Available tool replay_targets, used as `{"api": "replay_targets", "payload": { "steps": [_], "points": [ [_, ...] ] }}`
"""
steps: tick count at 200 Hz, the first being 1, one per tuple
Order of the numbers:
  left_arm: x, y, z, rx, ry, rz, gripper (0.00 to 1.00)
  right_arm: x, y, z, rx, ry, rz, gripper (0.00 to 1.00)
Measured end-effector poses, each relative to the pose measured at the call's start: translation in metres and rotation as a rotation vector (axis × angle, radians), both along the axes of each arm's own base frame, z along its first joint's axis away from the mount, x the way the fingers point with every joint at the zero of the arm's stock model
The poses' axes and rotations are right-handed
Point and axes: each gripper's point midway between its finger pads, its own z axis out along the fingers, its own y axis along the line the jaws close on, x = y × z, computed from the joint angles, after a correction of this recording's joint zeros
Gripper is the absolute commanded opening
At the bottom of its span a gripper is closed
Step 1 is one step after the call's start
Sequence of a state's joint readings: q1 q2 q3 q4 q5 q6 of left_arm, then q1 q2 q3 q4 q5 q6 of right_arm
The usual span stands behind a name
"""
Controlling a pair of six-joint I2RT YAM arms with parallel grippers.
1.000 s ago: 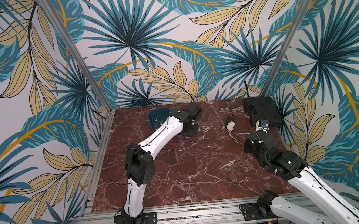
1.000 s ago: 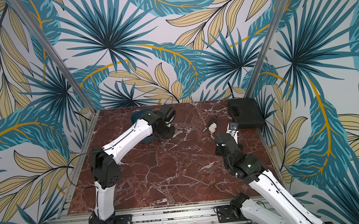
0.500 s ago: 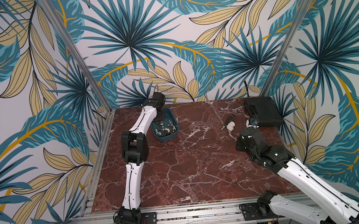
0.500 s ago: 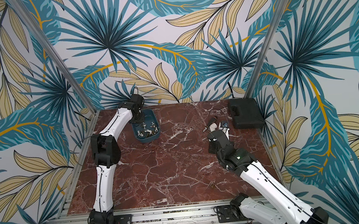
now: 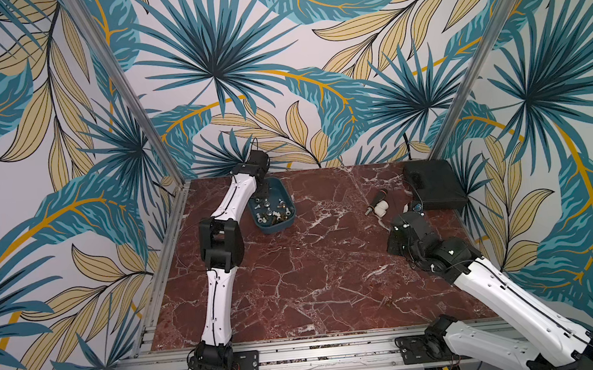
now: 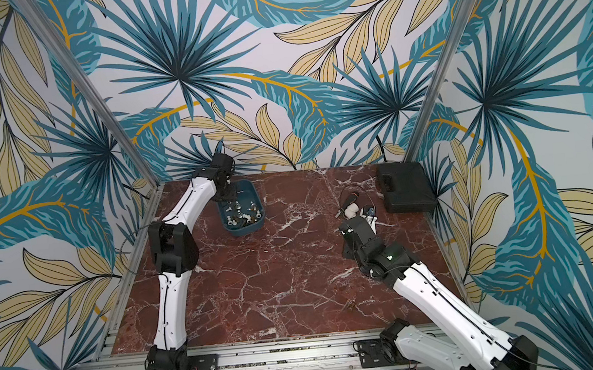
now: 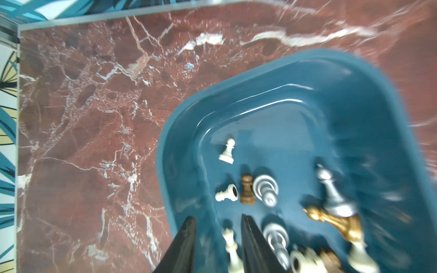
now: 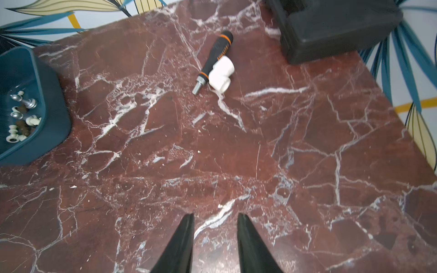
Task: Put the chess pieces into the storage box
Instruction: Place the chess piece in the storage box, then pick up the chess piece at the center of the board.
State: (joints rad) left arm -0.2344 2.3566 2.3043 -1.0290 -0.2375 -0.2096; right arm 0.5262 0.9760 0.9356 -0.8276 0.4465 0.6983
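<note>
The teal storage box (image 5: 281, 226) (image 6: 244, 230) stands at the table's back left, with several chess pieces (image 5: 271, 212) (image 6: 241, 214) in white, silver, gold and brown lying inside. My left gripper (image 7: 218, 216) hangs open over the box (image 7: 307, 78). A white piece (image 7: 230, 245) lies loose between its jaws, untouched by either. One small gold-brown piece (image 5: 388, 300) (image 6: 349, 304) lies on the marble near the front right. My right gripper (image 8: 215, 214) is open and empty, low over bare marble right of centre. The box (image 8: 54, 106) and its pieces (image 8: 23, 113) also show in the right wrist view.
A flat black case (image 5: 434, 185) (image 8: 335, 26) sits in the back right corner. A black-handled tool (image 5: 377, 201) (image 8: 214, 59) and a white elbow fitting (image 5: 382, 209) (image 8: 221, 74) lie together just left of it. Patterned walls and metal posts close in the table.
My left arm swung from the box's right side round to its back left, and its jaws have now parted. My right arm drew back from the black case.
</note>
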Motion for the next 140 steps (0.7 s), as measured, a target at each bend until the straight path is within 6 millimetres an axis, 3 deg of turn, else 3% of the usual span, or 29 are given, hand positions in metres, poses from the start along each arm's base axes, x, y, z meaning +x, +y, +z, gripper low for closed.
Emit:
{"api": "replay_targets", "payload": {
  "steps": [16,45,68,96,140],
  "points": [
    [-0.016,-0.011,0.038,-0.031,-0.054,-0.022,0.36,-0.016,0.001,-0.014,0.037,0.054,-0.023,0.36],
    [-0.069,-0.05,0.113,-0.117,-0.197,-0.111,0.36,-0.055,0.002,-0.059,0.048,0.187,-0.047,0.36],
    [-0.108,-0.076,0.148,-0.208,-0.287,-0.178,0.36,-0.077,0.004,-0.09,0.032,0.276,-0.058,0.35],
    [-0.122,-0.072,0.153,-0.249,-0.31,-0.168,0.36,-0.09,0.008,-0.116,0.041,0.345,-0.072,0.35],
    [-0.126,-0.064,0.122,-0.22,-0.248,-0.143,0.36,-0.1,0.014,-0.151,0.118,0.389,-0.115,0.36]
  ]
}}
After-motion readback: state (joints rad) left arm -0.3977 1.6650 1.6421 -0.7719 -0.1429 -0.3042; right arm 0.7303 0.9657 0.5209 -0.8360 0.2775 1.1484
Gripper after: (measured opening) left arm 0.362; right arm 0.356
